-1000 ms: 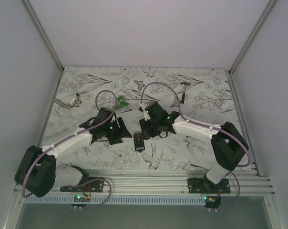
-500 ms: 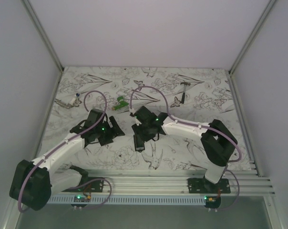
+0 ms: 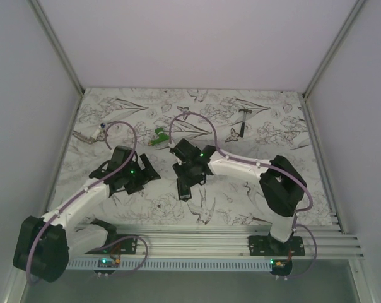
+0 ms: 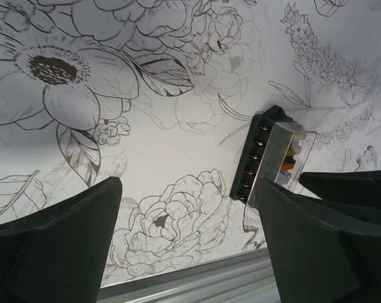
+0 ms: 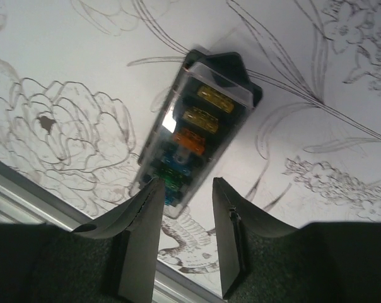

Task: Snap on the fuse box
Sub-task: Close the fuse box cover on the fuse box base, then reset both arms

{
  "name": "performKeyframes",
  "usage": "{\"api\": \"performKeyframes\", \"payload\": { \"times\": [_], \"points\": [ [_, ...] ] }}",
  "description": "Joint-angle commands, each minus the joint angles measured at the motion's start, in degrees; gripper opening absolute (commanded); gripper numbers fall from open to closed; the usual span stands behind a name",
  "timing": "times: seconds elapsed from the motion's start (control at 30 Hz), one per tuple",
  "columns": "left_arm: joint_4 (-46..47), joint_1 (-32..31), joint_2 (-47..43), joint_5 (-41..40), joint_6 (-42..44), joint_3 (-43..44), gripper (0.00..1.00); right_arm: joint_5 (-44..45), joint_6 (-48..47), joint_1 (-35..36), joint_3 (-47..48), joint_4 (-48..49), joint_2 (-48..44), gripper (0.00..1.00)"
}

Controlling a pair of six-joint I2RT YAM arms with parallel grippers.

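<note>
While the fuse box (image 3: pixel 185 188) lies flat on the table (image 3: pixel 275 129) between the arms, clear lid (image 5: pixel 223 88) over the fuses, the right gripper (image 5: pixel 185 211) hangs over its far end, jaws about half apart, gripping nothing; contact not discernible. Left gripper (image 4: pixel 189 189) just beside the box, wide, empty. Judged step: pressing the lid home. Next: a straight downward push, box kept from sliding.

Soft, rather dim light comes from overhead, leaving only faint grey shadows on the counter (image 4: pixel 165 145) and a white glint along the fuse box (image 5: pixel 200 120) lid, which looks slightly smeared up close, while the wide view is grainy.
</note>
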Motion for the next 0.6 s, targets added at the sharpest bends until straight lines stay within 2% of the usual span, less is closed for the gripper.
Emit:
{"api": "performKeyframes", "payload": {
  "times": [0.0, 0.17, 0.23, 0.33, 0.43, 0.47, 0.57],
  "points": [
    [-1.9, 0.85, -1.11, -3.74, 2.51, -0.3, 0.91, 9.06, -2.79, 0.14, -3.03, -3.3, -1.9, 0.44],
    [-1.91, 1.22, -1.64, -9.11, 4.73, 1.35, 0.97, 19.04, -3.36, -4.42, -4.64, 0.21, -11.56, 0.6],
    [-2.05, 1.36, -1.66, -12.22, 5.62, 1.78, 0.99, 22.33, -3.68, -8.36, -7.44, 2.22, -15.39, 0.68],
    [-2.61, 2.0, -1.74, -17.49, 7.95, 2.49, 1.0, 24.61, -4.79, -15.97, -13.79, 7.63, -23.81, 0.74],
    [-2.97, 3.33, -1.91, -23.17, 10.0, 2.75, 1.0, 29.01, -6.17, -23.41, -21.31, 17.83, -31.3, 0.81],
    [-3.04, 3.81, -1.92, -25.41, 10.94, 2.82, 1.0, 31.34, -6.92, -25.22, -24.36, 21.68, -33.16, 0.88],
    [-2.77, 5.15, -1.8, -33.83, 14.38, 2.97, 1.0, 32.77, -7.62, -31.48, -34.01, 33.58, -37.28, 0.98]
  ]
}}
